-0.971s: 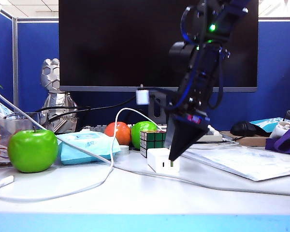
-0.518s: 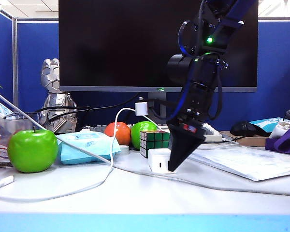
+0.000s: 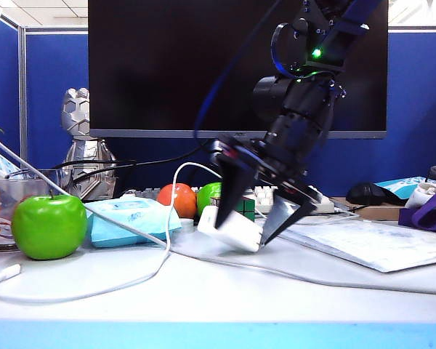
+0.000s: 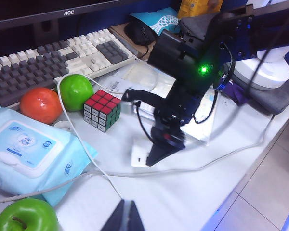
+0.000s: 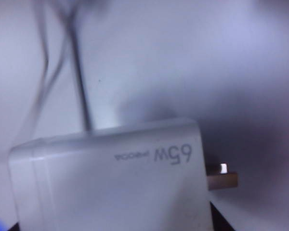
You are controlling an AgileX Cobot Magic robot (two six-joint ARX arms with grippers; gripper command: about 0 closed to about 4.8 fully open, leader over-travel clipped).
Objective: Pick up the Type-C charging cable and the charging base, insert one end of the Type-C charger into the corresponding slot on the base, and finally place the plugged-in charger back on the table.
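Right gripper (image 3: 249, 202) jaws clamp the tilted charging base (image 3: 230, 229); left gripper (image 4: 126, 217) closed.

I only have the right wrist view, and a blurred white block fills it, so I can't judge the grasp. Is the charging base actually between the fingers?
Observer: Yes. In the exterior view the right gripper has one finger on each side of the charging base, and the block sits tilted rather than flat on the table.
Operator: What's close behind it?
Observer: A Rubik's cube, apart from the base on the keyboard side.
Operator: And the left gripper?
Observer: The left gripper is shut, nearer the table's front edge. The Type-C charging cable lies on the table well below its fingertips, not pinched.
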